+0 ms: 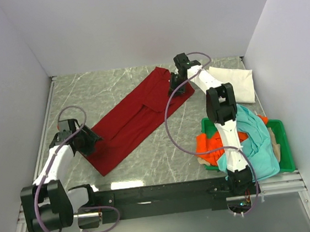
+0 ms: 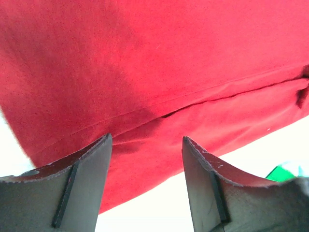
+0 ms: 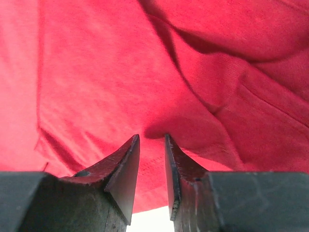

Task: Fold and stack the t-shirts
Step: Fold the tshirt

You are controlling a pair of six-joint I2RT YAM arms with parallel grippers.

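One table (image 1: 113,87), grey marbled top, walled on three sides. Four shirts counted. Largest is the dark red t-shirt (image 1: 133,121), one long folded band lying diagonally from near left to far centre, flat on the table. Two arms: left arm (image 1: 55,165) reaching to the band's near-left end, right arm (image 1: 225,120) stretched to its far end. One teal t-shirt (image 1: 258,146), crumpled at near right, draped over the tray and partly hidden behind the right arm. One white t-shirt (image 1: 234,82), folded at far right, its left edge cut off by the arm. One orange t-shirt (image 1: 206,142), bunched under the teal one, mostly covered. One green tray (image 1: 285,149), only its rim and right side showing; a tan patch inside is too unclear to name. Left gripper (image 1: 90,139): jaws wide apart over the red cloth near its hem, nothing between the fingers (image 2: 91,164). Right gripper (image 1: 176,83): jaws narrow, a thin slit with creased red cloth at the tips; I cannot tell whether it is pinched.
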